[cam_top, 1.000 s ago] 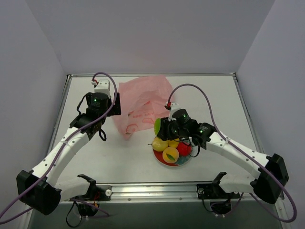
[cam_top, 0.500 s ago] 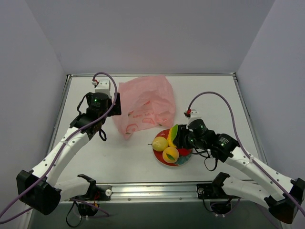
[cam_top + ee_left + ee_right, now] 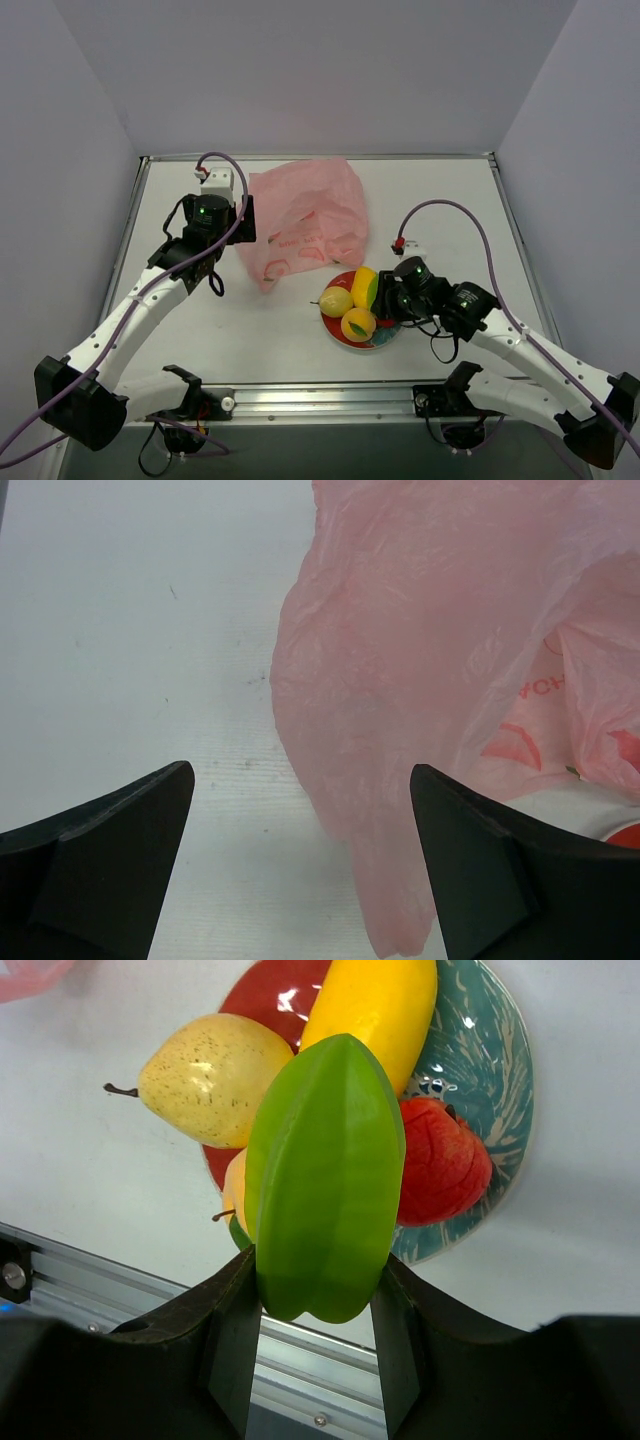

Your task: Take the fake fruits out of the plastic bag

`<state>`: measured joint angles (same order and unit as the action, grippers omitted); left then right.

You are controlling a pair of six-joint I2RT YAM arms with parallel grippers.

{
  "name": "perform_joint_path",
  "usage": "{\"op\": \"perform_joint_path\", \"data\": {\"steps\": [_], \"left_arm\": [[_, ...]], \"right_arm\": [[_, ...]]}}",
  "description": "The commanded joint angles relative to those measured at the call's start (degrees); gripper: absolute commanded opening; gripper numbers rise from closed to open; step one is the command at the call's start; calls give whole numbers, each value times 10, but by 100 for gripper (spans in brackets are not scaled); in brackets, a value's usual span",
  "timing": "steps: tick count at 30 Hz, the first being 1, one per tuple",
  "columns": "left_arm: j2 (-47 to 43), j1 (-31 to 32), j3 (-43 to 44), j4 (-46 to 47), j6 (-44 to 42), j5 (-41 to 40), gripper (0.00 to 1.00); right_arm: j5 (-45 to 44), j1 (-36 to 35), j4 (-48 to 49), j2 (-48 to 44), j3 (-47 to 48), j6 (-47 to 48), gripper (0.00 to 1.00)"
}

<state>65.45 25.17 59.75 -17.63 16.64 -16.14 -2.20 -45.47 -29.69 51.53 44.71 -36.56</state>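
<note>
Green fruit (image 3: 325, 1175), clamped in my right gripper (image 3: 318, 1295), points lengthwise over the plate (image 3: 490, 1090), apparently just above it; my left gripper (image 3: 300, 775) gapes empty.

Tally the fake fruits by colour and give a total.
Yellow: 3, pear, oblong fruit, yellow-orange fruit
Green: 1, star fruit, held in the right gripper
Red: 1, red fruit
Total: 5

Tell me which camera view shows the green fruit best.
The right wrist view: the green fruit fills the centre, clamped between the fingers. The top view shows only its green edge. The left wrist view misses it.
</note>
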Motion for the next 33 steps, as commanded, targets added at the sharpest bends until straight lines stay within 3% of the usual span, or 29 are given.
{"op": "perform_joint_path", "data": {"steps": [1,15,33], "left_arm": [[-21,4,18,0,-8,-6,88],[-21,8,20,-2,-11,-5,88],[-22,13,21,-4,-13,-7,88]], "right_arm": [[-11,-4,-18,18,-6,-12,23],[-18,-5,-11,45,-15,-13,30],[-28,-6,-11,54,-14,-18,47]]}}
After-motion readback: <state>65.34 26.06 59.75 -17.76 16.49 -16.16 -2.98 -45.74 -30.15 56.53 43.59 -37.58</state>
